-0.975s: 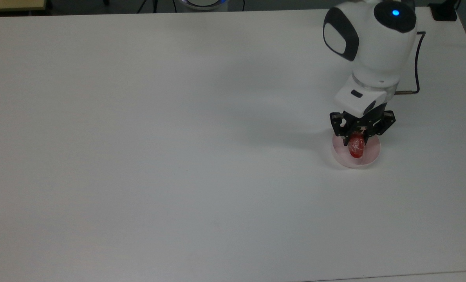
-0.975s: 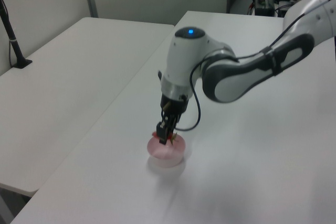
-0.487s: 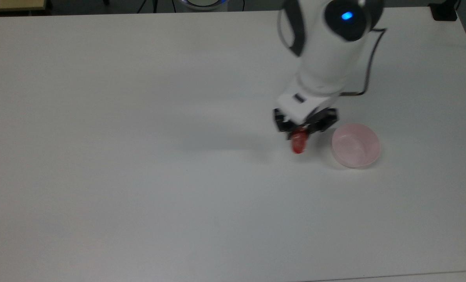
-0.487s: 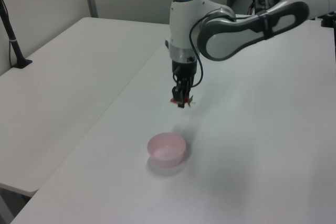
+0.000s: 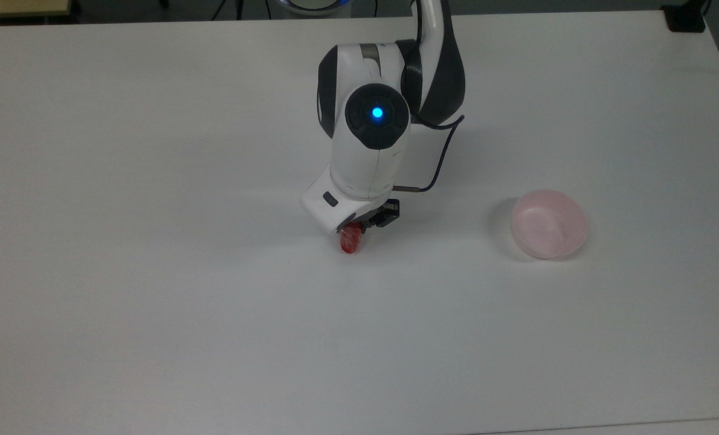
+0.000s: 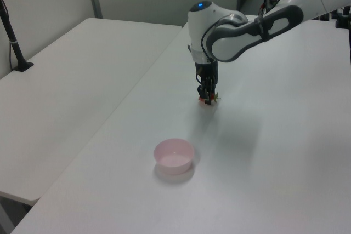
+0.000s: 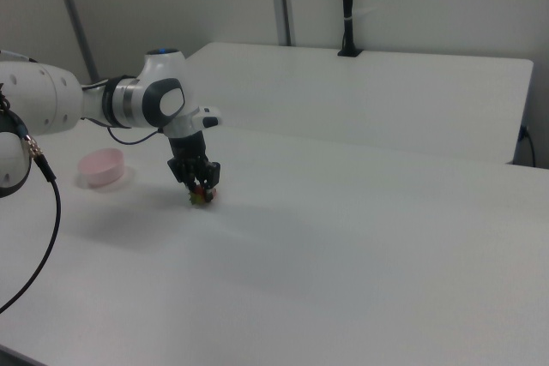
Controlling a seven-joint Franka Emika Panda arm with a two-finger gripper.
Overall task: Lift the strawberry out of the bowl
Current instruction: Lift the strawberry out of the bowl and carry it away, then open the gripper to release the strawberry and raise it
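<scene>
Since half a second back, the arm has swung further toward the top view's left, carrying the strawberry (image 5: 351, 240) well away from the bowl (image 5: 549, 223), which sits where it did, now empty. We note the pincer (image 5: 359, 232) points straight down, closed around the strawberry's middle, with the red tip poking out beneath the white wrist housing in the top view. In the left view the pincer (image 6: 207, 96) hangs very low over the table (image 6: 263, 152), the strawberry (image 6: 208, 101) at or just above the surface; we cannot tell whether it touches. The right view gives the same reading: pincer (image 7: 199, 186) low, strawberry (image 7: 202, 196) close to the table (image 7: 343, 246), the bowl (image 7: 101, 166) well apart toward the right view's left. We judge the vertical hold suits an elongated fruit: gripped around the middle, the body lies level and the fingers stay clear of the bowl's thin wall on the way out. The pick itself looks done, since the strawberry is out of the bowl and held. The low height suggests a set-down on bare table may be in hand, though that is only our reading. Main risk we see: a glossy, soft fruit could slip or bruise if pressed against the table while gripped.
</scene>
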